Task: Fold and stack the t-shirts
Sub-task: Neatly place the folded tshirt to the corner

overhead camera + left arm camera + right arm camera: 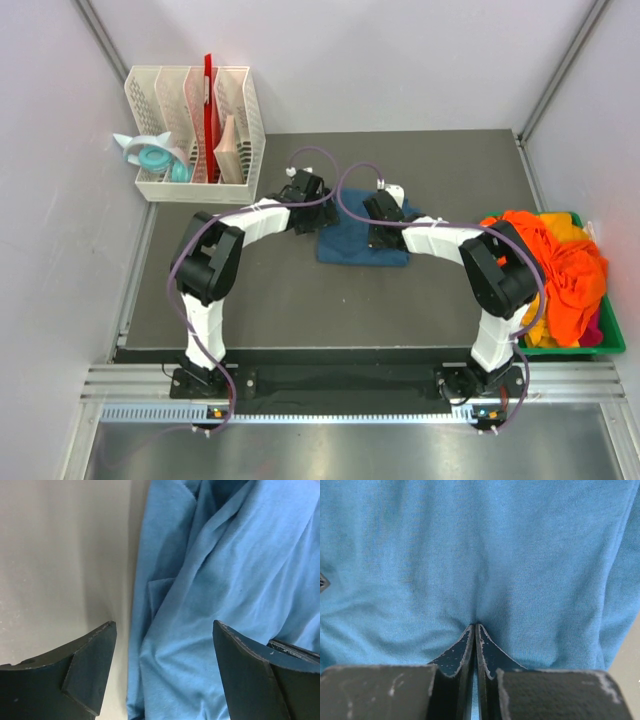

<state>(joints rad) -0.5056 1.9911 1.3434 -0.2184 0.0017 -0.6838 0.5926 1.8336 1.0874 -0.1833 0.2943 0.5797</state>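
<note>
Right gripper (476, 626): the fingers are pressed tight together, and a small pucker of the teal-blue t-shirt (345, 248) is drawn up at their tips. A sliver of blue is seen between them, so cloth appears to be pinched, though how much cannot be made out.
Left gripper (164, 630): the jaws are spread wide and nothing is held. One finger is over bare table (300, 300) and the other over cloth, so the shirt's rumpled left edge is straddled.
Teal-blue t-shirt: it is laid on the dark table between the two wrists, gathered into a compact, roughly rectangular packet. Creases and a loose flap are seen along its left edge.
Other t-shirts: the orange t-shirts (560, 265), with bits of yellow and magenta among them, are heaped in the green bin (575, 348) at the right edge of the table, well apart from the blue one.
Step in hand: this is judged to be a fold of the blue tee, with one side gripped and the other not yet taken.
Next move: the left jaws would need to be lowered and closed on the edge below them, all layers caught together. Both grips could then be lifted evenly and carried over, so that the fold is laid flat and not dragged askew.
Progress: it is judged early, since only one shirt is out of the bin and no stack is begun.
</note>
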